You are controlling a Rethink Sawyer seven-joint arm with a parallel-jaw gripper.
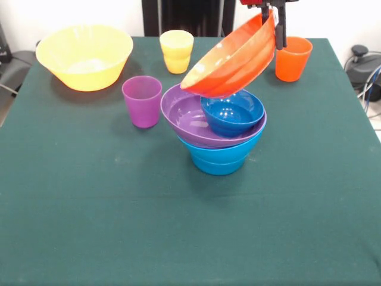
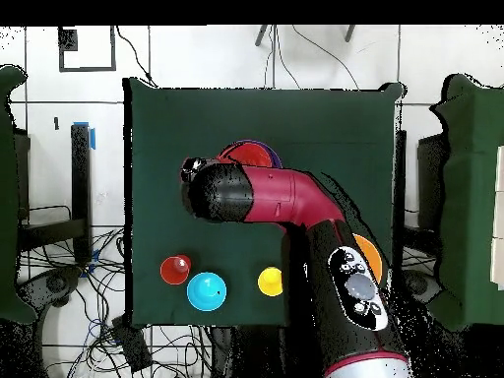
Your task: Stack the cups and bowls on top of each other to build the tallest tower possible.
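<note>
Jaws (image 1: 275, 27) pinching rim of wide glossy orange plastic bowl (image 1: 232, 59), tilted steeply above small dark blue bowl (image 1: 232, 113), nested in wide purple bowl (image 1: 187, 119), atop mid-blue bowl (image 1: 220, 159), green bench (image 1: 178, 226).

**Bottom half wide open, top half crowded**

In the front view the whole lower half of the green table (image 1: 119, 238) is bare, easy passage. Centre is blocked by the bowl tower (image 1: 221, 134), with a tilted orange bowl (image 1: 232, 59) overhanging it. The purple cup (image 1: 142, 101) stands just left, the yellow cup (image 1: 177, 51) and orange cup (image 1: 293, 58) line the top, and the big yellow bowl (image 1: 84, 56) fills the upper left.
</note>
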